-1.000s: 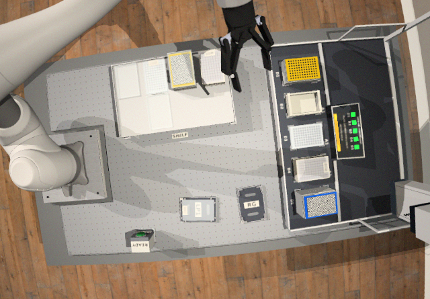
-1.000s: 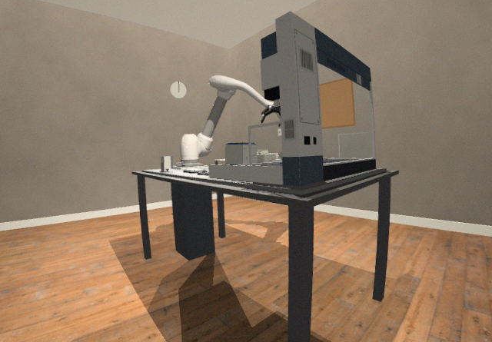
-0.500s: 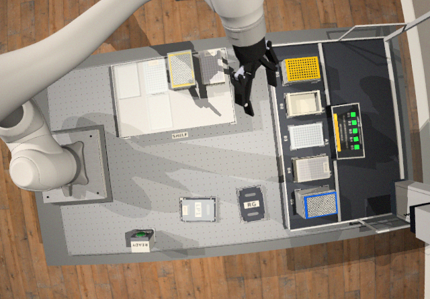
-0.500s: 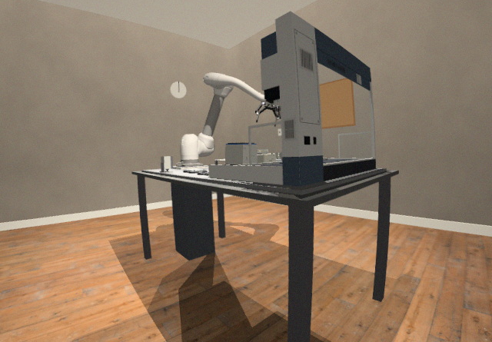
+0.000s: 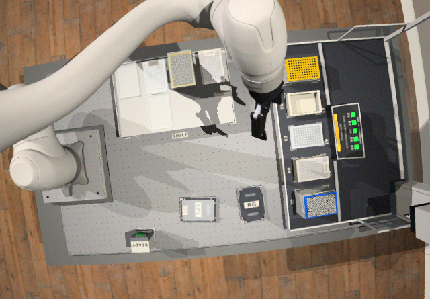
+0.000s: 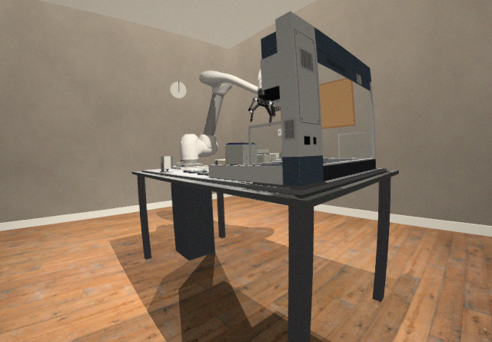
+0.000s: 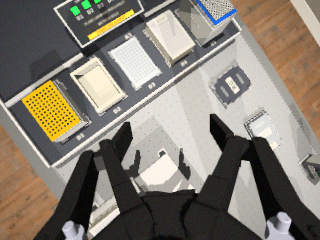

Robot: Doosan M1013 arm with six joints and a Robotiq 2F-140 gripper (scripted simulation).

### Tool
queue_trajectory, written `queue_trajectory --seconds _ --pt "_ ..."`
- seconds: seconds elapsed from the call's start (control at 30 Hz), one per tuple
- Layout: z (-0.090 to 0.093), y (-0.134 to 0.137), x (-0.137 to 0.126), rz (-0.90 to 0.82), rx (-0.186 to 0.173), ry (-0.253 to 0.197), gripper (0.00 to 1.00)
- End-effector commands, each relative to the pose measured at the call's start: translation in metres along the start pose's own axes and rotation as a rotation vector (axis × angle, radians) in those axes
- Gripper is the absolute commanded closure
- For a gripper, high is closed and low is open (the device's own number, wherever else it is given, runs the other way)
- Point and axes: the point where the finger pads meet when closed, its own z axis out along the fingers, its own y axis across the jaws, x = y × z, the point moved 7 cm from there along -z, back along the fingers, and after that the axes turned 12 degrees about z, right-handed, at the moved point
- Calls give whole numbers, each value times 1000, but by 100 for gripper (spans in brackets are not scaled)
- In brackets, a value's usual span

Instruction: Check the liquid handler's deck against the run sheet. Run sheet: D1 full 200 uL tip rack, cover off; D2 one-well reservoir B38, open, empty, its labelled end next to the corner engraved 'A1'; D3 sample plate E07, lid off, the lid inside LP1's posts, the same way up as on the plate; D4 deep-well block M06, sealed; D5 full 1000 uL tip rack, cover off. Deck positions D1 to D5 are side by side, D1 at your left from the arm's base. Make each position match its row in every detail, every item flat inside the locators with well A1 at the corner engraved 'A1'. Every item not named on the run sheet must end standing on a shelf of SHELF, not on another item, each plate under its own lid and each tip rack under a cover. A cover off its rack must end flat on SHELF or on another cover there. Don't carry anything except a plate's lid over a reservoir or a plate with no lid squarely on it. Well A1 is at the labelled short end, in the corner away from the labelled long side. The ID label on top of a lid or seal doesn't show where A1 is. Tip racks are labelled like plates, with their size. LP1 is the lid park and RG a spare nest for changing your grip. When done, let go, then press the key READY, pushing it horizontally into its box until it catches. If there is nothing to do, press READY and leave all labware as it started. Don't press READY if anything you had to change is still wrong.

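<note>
My gripper is open and empty. It hangs high above the table between the shelf and the deck, and also shows in the wrist view and the side view. On the deck, D1 holds an uncovered yellow tip rack, D2 an open cream reservoir, D3 a well plate, D4 a deep-well block and D5 a blue-rimmed tip rack. From the wrist I see the same row, from the yellow rack to the blue rack. I cannot read the labels.
SHELF carries a yellow-rimmed tip rack, a plate, another plate and flat pale covers. LP1, RG and the READY key sit near the front. The handler's frame rises over the deck.
</note>
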Motion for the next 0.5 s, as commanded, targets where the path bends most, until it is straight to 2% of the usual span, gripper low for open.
queue_trajectory --seconds 0.0,0.43,0.47 --pt "4 6 10 -33 18 -27 21" --pt "34 46 68 -228 120 -165 21" --pt "34 46 68 -228 120 -165 21"
